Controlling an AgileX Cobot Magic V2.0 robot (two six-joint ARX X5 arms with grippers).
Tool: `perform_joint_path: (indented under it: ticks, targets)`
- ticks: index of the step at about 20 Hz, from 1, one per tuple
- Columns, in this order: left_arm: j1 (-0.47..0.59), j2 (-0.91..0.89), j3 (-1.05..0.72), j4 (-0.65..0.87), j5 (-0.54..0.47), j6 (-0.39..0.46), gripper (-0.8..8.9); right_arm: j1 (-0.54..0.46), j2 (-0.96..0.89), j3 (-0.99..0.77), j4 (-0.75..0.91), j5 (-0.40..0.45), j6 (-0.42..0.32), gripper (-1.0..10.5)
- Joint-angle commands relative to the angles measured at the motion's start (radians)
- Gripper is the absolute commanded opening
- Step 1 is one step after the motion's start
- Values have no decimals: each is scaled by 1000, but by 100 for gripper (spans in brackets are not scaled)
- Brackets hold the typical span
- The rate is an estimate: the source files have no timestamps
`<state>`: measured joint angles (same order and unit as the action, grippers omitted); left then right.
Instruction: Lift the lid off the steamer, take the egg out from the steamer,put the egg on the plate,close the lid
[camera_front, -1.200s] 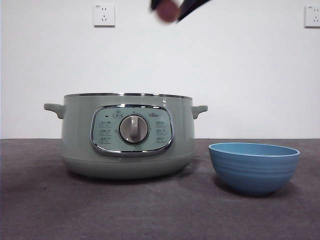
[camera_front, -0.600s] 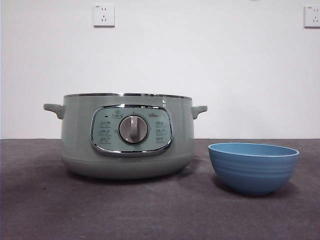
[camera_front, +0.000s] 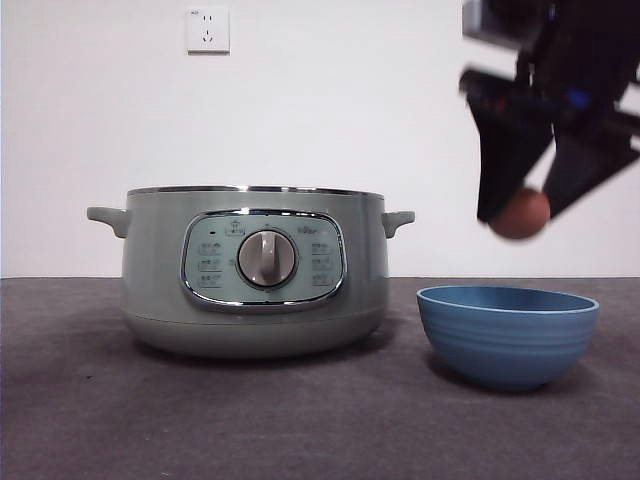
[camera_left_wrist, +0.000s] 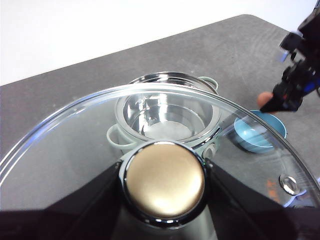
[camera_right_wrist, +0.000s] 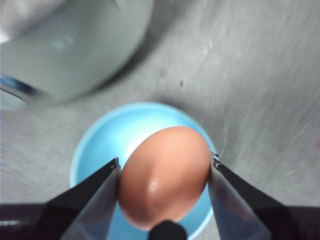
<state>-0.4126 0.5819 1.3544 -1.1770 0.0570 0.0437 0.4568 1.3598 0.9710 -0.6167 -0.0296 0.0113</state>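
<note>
My right gripper (camera_front: 520, 212) is shut on the reddish-brown egg (camera_front: 520, 214) (camera_right_wrist: 165, 175) and holds it in the air just above the blue plate (camera_front: 507, 335) (camera_right_wrist: 100, 145). The sage-green steamer (camera_front: 255, 270) stands uncovered left of the plate; its shiny inner pot (camera_left_wrist: 167, 112) shows from above. High over the steamer, my left gripper (camera_left_wrist: 164, 182) is shut on the knob (camera_left_wrist: 164, 179) of the glass lid (camera_left_wrist: 75, 150), out of the front view. The right gripper (camera_left_wrist: 295, 80) with the egg (camera_left_wrist: 265, 98) also shows in the left wrist view, over the plate (camera_left_wrist: 260, 132).
A dark grey mat (camera_front: 300, 420) covers the table. A white wall with a power socket (camera_front: 208, 30) stands behind. A side handle (camera_front: 398, 222) of the steamer points toward the plate.
The right gripper with the egg left the top of the front view above the steamer and has come back down at the right, over the plate. Steamer and plate have not moved.
</note>
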Motion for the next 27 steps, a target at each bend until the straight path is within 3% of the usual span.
perform_joint_path:
  ticks: [1, 12, 14, 17, 18, 20, 26, 27]
  targets:
    - [2, -9, 16, 54, 3, 9, -9, 0, 47, -39, 49, -28, 21, -13]
    - [2, -1, 16, 62, 3, 9, -9, 32, 257, -42, 121, -51, 22, -10]
    - [2, 16, 16, 81, 4, 10, -9, 37, 257, -42, 121, -51, 22, 18]
    - [2, 60, 16, 135, 18, 14, -9, 37, 257, -42, 109, -51, 23, 238]
    - [2, 85, 16, 172, 59, 13, -9, 37, 257, -42, 111, -51, 23, 262]
    - [2, 138, 15, 235, 109, 13, -9, 37, 257, -41, 111, -51, 23, 262]
    - [0, 371, 15, 398, 109, 20, -9, 37, 257, -41, 110, -51, 24, 263]
    - [0, 411, 15, 420, 110, 30, -9, 37, 257, -41, 110, -51, 22, 328]
